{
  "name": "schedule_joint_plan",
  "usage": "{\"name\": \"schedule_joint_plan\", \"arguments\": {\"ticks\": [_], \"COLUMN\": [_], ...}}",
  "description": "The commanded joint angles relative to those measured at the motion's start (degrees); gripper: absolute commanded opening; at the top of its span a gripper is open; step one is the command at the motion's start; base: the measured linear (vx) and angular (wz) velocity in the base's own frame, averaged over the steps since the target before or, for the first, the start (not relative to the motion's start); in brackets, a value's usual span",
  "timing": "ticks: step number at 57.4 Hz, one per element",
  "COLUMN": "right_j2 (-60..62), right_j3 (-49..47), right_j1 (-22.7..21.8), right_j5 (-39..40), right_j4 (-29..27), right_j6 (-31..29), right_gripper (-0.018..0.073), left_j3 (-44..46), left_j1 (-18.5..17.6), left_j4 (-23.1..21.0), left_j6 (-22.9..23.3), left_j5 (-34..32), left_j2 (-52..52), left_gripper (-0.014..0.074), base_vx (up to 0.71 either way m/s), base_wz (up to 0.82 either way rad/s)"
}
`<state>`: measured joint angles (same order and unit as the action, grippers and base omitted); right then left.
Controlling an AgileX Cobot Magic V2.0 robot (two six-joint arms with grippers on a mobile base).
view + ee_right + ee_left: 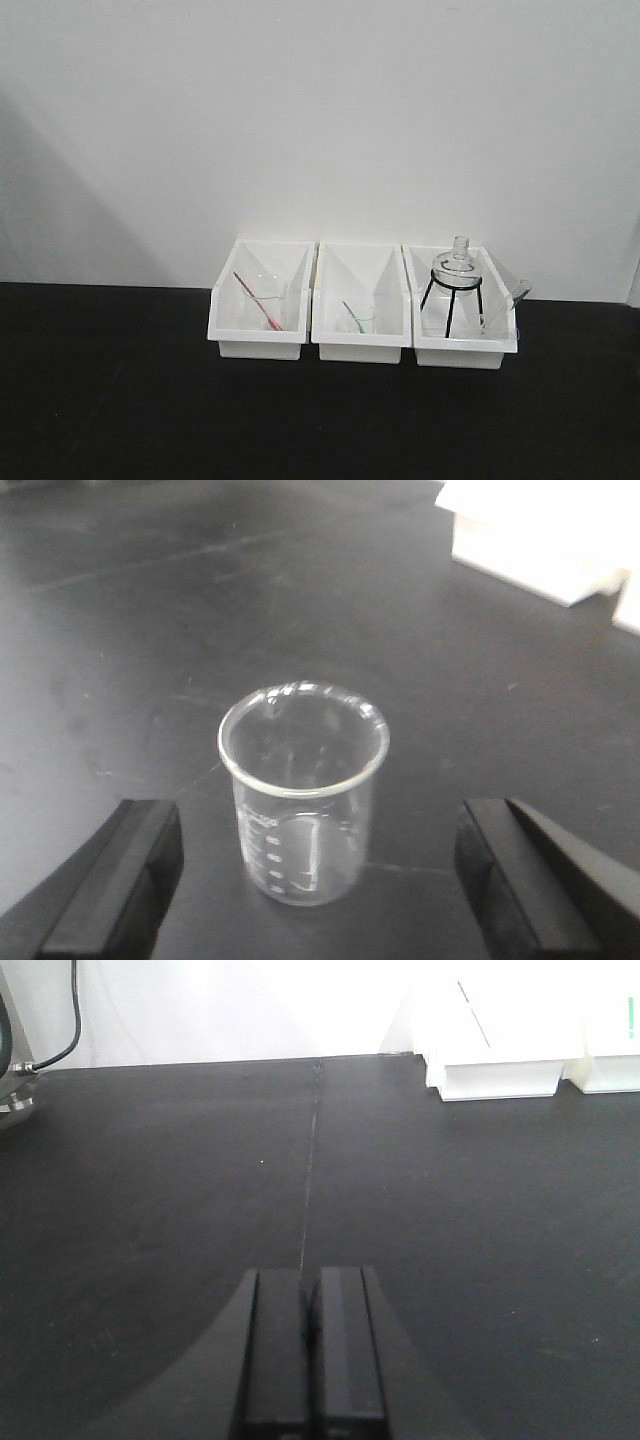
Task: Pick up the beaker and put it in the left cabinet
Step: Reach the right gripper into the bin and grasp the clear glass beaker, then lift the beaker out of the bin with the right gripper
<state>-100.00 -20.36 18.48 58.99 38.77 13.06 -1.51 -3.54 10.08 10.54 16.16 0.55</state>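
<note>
Right gripper (315, 880) is hanging wide open and holding nothing, with the beaker (303, 790) standing upright ahead of its fingers (110, 880), clear of both. The beaker is sitting on the bare table (150, 610), well out from the white bins (360, 350) lining the back edge. It is standing nearer one finger than the other, so I am guessing that finger would be touching first on closing and could be shoving or tipping the light glass. Smooth glass could also be slipping during the lift. Left gripper (310, 1350) is hovering over the table with its fingers pressed together and empty. The cabinet is showing as the leftmost of the white bins.
</note>
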Motion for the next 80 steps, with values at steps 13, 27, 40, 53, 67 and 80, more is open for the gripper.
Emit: {"name": "schedule_joint_plan", "arguments": {"ticks": [13,27,40,53,67,80], "right_j2": [-7.16,-12.26,-15.69,-18.16,-18.37,-17.34], "right_j3": [-7.42,-13.97,-17.94,-19.88,-19.79,-19.79], "right_j1": [4.30,4.31,4.31,4.31,4.31,4.31], "right_j5": [5.21,5.21,6.90,10.50,10.70,9.52], "right_j4": [-2.69,-2.26,-1.80,-1.80,-1.38,1.70], "right_j6": [-0.80,-0.42,1.26,1.24,4.58,6.98], "right_gripper": [0.0599,0.0592,0.0592,0.0592,0.0489,0.0306], "left_j3": [0.54,0.54,0.54,0.54,0.54,0.54], "left_j1": [-0.04,-0.04,-0.04,-0.04,-0.04,-0.04], "left_j4": [-0.11,-0.11,-0.11,-0.11,-0.11,-0.11], "left_j6": [0.20,0.20,0.20,0.20,0.20,0.20], "left_j5": [-4.76,-4.76,-4.76,-4.76,-4.76,-4.76], "left_j2": [0.99,0.99,0.99,0.99,0.99,0.99], "left_gripper": [0.0004,0.0004,0.0004,0.0004,0.0004,0.0004], "base_vx": [0.00,0.00,0.00,0.00,0.00,0.00], "base_wz": [0.00,0.00,0.00,0.00,0.00,0.00]}}
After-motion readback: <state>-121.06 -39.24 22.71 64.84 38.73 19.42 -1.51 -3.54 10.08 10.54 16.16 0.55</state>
